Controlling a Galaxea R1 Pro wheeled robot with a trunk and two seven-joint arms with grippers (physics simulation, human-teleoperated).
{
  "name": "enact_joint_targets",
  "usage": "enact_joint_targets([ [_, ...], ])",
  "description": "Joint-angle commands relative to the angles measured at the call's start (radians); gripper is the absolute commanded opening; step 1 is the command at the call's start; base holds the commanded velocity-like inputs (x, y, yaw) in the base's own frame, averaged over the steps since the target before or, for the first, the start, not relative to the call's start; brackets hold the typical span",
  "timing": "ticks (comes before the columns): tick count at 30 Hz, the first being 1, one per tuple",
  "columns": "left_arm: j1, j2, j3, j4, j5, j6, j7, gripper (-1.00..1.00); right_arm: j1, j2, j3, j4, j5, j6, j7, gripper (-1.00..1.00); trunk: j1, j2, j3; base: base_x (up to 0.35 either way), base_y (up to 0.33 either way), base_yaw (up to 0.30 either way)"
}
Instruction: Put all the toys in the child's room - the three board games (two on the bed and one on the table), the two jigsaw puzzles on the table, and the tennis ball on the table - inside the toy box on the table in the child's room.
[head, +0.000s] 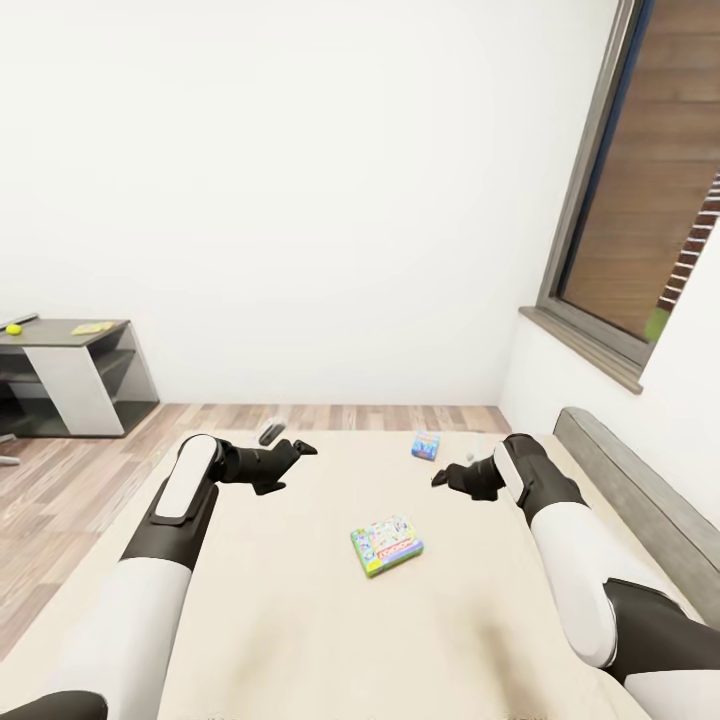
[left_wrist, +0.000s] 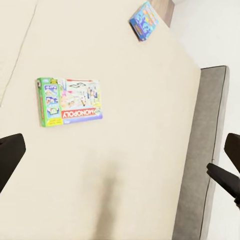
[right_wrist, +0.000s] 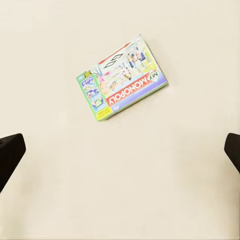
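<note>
White walls and a wood-plank floor frame the beige bed (head: 300, 600), where 2 board games lie flat, well apart: the green-edged Monopoly box (head: 387, 545) mid-mattress and the smaller light-blue box (head: 425, 445) near the far edge. Both arms hang above the bed; the left gripper (head: 296, 452) and right gripper (head: 445, 478) are spread wide, holding nothing. A grey counter (head: 60, 345) stands far left.

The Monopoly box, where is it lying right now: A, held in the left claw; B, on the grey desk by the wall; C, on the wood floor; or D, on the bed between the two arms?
D: the Monopoly box lies flat on the beige bed, apart from both the left claw and the right claw, which hang open above the mattress.
</note>
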Motion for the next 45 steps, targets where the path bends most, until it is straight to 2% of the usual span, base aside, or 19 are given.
enact_joint_targets([
  [1, 0.000, 0.000, 0.003, -0.002, 0.010, 0.003, 0.009, 1.00, 0.000, 0.000, -0.003, 0.000, -0.013, -0.034, 0.005, 1.00, 0.000, -0.001, -0.003, 0.000, 0.000, 0.000],
  [19, 0.002, 0.001, 0.004, -0.003, 0.005, -0.002, 0.012, 1.00, 0.003, 0.002, -0.002, 0.034, -0.048, -0.188, 0.006, 1.00, 0.000, -0.001, -0.032, 0.000, 0.000, 0.000],
  [33, 0.000, -0.005, -0.003, -0.005, 0.003, 0.001, 0.011, 1.00, -0.004, 0.013, -0.003, 0.021, -0.072, -0.212, 0.005, 1.00, 0.000, -0.001, -0.055, 0.000, 0.000, 0.000],
  [38, -0.002, -0.006, -0.004, -0.014, 0.003, 0.004, 0.010, 1.00, -0.013, 0.018, -0.004, 0.018, -0.110, -0.224, 0.005, 1.00, 0.000, -0.001, -0.064, 0.000, 0.000, 0.000],
  [40, 0.000, -0.007, -0.005, -0.033, 0.003, 0.006, 0.009, 1.00, -0.019, 0.019, -0.005, 0.020, -0.151, -0.238, 0.004, 1.00, 0.000, -0.001, -0.067, 0.000, 0.000, 0.000],
  [41, 0.000, -0.007, -0.005, -0.033, 0.003, 0.006, 0.009, 1.00, -0.019, 0.019, -0.005, 0.020, -0.151, -0.238, 0.004, 1.00, 0.000, -0.001, -0.068, 0.000, 0.000, 0.000],
  [43, 0.003, -0.007, -0.005, -0.059, 0.005, 0.007, 0.009, 1.00, -0.023, 0.021, -0.005, 0.022, -0.193, -0.253, 0.001, 1.00, 0.000, -0.001, -0.072, 0.000, 0.000, 0.000],
  [44, 0.003, -0.007, -0.005, -0.059, 0.005, 0.007, 0.009, 1.00, -0.023, 0.021, -0.005, 0.022, -0.193, -0.253, 0.001, 1.00, 0.000, -0.001, -0.073, 0.000, 0.000, 0.000],
  [45, 0.004, -0.007, -0.005, -0.070, 0.006, 0.008, 0.009, 1.00, -0.024, 0.021, -0.004, 0.023, -0.210, -0.261, -0.001, 1.00, 0.000, -0.001, -0.075, 0.000, 0.000, 0.000],
])
